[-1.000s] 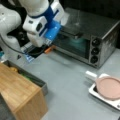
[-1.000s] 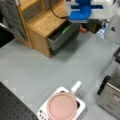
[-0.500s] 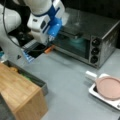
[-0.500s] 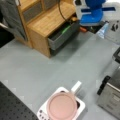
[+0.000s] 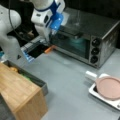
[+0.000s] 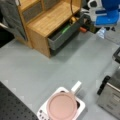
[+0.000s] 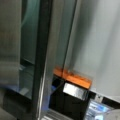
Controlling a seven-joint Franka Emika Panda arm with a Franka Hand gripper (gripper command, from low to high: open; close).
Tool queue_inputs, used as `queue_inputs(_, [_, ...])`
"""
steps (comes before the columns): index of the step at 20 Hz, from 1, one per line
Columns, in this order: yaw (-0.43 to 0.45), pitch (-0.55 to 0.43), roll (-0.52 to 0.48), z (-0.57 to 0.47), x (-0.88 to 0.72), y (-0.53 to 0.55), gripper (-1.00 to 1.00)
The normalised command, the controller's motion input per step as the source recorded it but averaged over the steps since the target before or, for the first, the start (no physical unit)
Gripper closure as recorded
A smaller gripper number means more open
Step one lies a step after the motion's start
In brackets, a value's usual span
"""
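My blue and white gripper (image 5: 53, 32) hangs at the upper left corner of the silver toaster oven (image 5: 85, 42), close to the top edge of its glass door. Its fingers are hidden behind the hand's body. In a front view the arm's blue wrist housing (image 6: 107, 15) sits at the top right. The wrist view looks along the oven's glass door (image 7: 30, 50) and its metal frame, and no fingers show there. An orange object (image 5: 50, 49) lies just below the gripper beside the oven's left foot, and it also shows as the orange object (image 7: 72, 78) in the wrist view.
A wooden cabinet (image 6: 50, 20) stands with its grey drawer (image 6: 63, 33) pulled open, green and yellow items inside. A pink pan (image 6: 62, 107) rests on a white base (image 6: 80, 108) in front of the oven. Grey tabletop (image 5: 70, 80) lies between them.
The gripper has moved toward the right in both front views, from beside the oven's left end to its upper left corner. Nothing else has shifted.
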Motion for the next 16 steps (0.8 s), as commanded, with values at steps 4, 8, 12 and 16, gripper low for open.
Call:
queue_inputs(4, [-0.209,-0.160,0.058,-0.09,-0.14,0.35,-1.00])
queue_inputs(8, [-0.223,-0.140,0.125,-0.04,-0.03,0.38,-1.00])
queue_inputs(12, [-0.194,-0.118,0.157,-0.07,0.02,0.39,-1.00])
queue_inputs(16, [-0.158,-0.071,0.154,-0.10,0.04,0.29,-1.00])
